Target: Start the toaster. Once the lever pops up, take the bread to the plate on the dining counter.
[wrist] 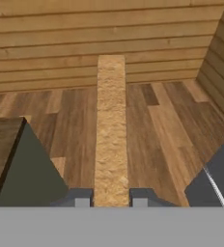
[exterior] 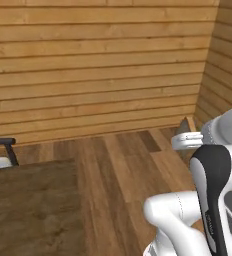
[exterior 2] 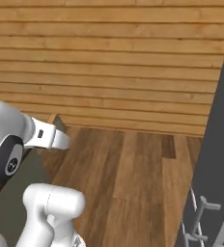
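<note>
While my gripper (wrist: 112,197) is clamped on the bread (wrist: 111,126), the slice stands edge-on, its long axis toward 12 o'clock. The dining counter (wrist: 3,149) corner lies at 9 o'clock, the nearer side for the carry.

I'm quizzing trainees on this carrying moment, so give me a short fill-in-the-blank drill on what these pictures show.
1. The claw is shut on the ____.
2. In the hand view the bread shows edge-on, between the two dark ____.
3. The wall behind the floor is made of horizontal ____ planks.
4. The dining counter has a dark ____ top.

Missing words: bread; fingertips; wood; brown
</note>
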Available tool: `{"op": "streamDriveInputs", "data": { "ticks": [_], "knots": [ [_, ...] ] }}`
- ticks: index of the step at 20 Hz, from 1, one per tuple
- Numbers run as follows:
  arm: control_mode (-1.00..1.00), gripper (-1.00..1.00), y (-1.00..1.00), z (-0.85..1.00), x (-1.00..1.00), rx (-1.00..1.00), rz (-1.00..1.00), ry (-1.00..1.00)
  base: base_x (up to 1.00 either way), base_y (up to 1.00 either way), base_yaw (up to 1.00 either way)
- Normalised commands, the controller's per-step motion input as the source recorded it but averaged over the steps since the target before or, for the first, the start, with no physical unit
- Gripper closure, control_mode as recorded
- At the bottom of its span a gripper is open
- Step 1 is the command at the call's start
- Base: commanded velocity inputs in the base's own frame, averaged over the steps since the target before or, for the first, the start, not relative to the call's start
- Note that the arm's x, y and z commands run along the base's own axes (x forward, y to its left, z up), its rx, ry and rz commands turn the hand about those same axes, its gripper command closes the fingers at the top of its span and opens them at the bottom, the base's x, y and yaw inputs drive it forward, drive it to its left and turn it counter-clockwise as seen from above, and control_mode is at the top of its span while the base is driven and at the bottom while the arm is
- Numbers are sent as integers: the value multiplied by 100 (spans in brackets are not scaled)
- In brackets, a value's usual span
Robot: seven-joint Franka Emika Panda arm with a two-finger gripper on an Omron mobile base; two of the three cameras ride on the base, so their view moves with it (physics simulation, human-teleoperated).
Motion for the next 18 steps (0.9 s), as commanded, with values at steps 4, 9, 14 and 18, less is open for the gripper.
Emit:
{"op": "streamDriveInputs", "data": {
  "ticks": [4,9,14,18],
  "knots": [
    [100,100,0,0,0,0,0,0,100,0,6],
    [100,100,0,0,0,0,0,0,100,0,8],
    [100,100,0,0,0,0,0,0,100,0,26],
    [100,100,0,0,0,0,0,0,100,0,34]
  ]
}}
